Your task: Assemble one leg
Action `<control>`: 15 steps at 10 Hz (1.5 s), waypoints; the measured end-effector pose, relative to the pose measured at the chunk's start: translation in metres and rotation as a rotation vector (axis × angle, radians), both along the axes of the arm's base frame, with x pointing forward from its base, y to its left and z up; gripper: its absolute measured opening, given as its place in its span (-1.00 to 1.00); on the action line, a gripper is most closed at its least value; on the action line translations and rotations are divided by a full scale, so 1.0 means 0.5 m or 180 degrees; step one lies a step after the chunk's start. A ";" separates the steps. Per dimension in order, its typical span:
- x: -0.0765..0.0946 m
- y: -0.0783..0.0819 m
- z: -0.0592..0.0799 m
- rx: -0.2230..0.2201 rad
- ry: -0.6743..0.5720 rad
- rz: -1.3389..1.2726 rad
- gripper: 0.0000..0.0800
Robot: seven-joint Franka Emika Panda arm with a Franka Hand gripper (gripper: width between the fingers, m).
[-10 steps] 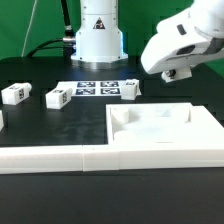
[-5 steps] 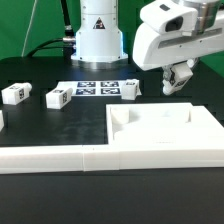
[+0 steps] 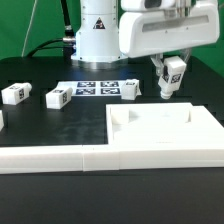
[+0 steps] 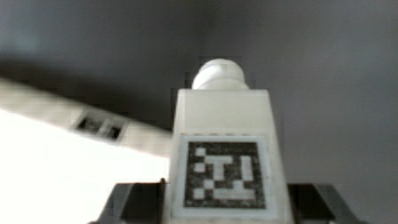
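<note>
**Robot gripper [image 3: 170, 84] clamps a tagged white leg [image 3: 173, 70] in mid-air over the black table [image 3: 30, 75].**
The leg hangs upright, tag facing out, near the end of the marker board [image 3: 95, 89] and beyond the far wall of the big white panel [image 3: 165, 135]. A spare leg [image 3: 14, 93] and a second spare leg [image 3: 59, 97] lie well apart at the exterior view's left.

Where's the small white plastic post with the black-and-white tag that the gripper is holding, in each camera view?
Exterior view: the small white plastic leg hangs in the gripper on the exterior view's right, seen just past the far edge of the large flat white panel.
Wrist view: the leg fills the middle, rounded end farthest from the camera.
Shared landmark: the leg's black-and-white square tag.
</note>
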State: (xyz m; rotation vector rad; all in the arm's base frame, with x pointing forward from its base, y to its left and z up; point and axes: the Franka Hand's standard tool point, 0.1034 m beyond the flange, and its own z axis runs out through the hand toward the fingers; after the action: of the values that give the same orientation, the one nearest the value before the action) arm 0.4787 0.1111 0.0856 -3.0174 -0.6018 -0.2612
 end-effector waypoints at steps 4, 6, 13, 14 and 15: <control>-0.010 -0.003 -0.010 0.0017 -0.0075 -0.0002 -0.27; 0.050 -0.005 0.024 0.0007 -0.0030 -0.0019 -0.27; 0.152 0.015 0.061 0.0042 0.0018 -0.0079 -0.27; 0.152 0.015 0.061 0.0042 0.0019 -0.0079 -0.27; 0.152 0.015 0.060 0.0042 0.0020 -0.0079 -0.27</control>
State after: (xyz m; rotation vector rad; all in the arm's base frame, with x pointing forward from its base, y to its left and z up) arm 0.5546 0.1183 0.1158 -3.0137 -0.5601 -0.2555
